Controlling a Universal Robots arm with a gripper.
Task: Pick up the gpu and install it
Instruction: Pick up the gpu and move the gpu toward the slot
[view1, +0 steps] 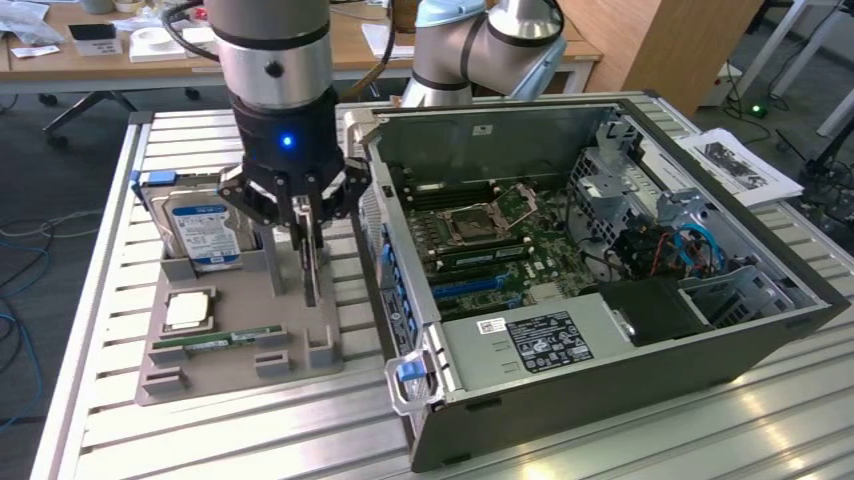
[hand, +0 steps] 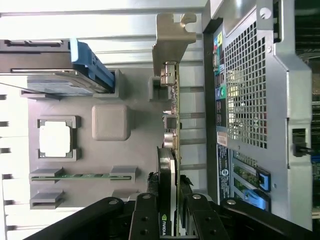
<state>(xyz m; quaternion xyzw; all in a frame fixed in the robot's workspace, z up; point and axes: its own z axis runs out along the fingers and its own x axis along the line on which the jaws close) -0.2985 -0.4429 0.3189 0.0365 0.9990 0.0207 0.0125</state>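
The gpu (view1: 310, 265) is a thin dark card held on edge, its long side pointing down at the grey holder tray (view1: 240, 370). My gripper (view1: 302, 205) comes down from above and is shut on the card's upper end. In the wrist view the two black fingers (hand: 145, 220) clamp the gpu (hand: 170, 165) from both sides, with the gripper (hand: 171, 200) centred on it. The card's silver bracket (hand: 172, 35) is at the far end. Whether the card's lower edge still touches the tray, I cannot tell.
The tray also holds a silver hard drive with a blue label (view1: 200, 235), a CPU (view1: 187, 310) and a green RAM stick (view1: 220, 340). The open computer case (view1: 747, 330) lies close on the exterior view's right, motherboard (view1: 481, 230) exposed. Another arm's base (view1: 467, 40) stands behind.
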